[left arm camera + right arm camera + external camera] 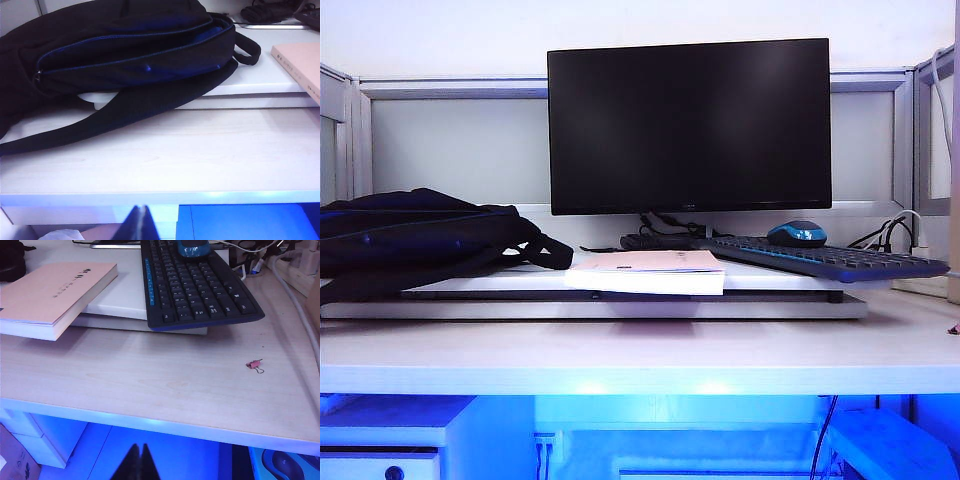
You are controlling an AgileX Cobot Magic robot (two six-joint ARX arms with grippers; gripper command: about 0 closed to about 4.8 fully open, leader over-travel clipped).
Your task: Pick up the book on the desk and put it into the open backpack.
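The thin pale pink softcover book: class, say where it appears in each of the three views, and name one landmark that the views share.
Exterior view: the thin pale pink softcover book lies centre, on the raised white board, below the monitor.
Left wrist view: only its corner shows, beside the black backpack.
Right wrist view: it overhangs the board, beside the black keyboard.
Shared landmark: the raised white board.

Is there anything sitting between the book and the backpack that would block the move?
Nothing visible does. The book lies on the raised board just right of the backpack, with only bare board between them. The keyboard and mouse sit on the far side. Both grippers are shut, higher than the desk top.
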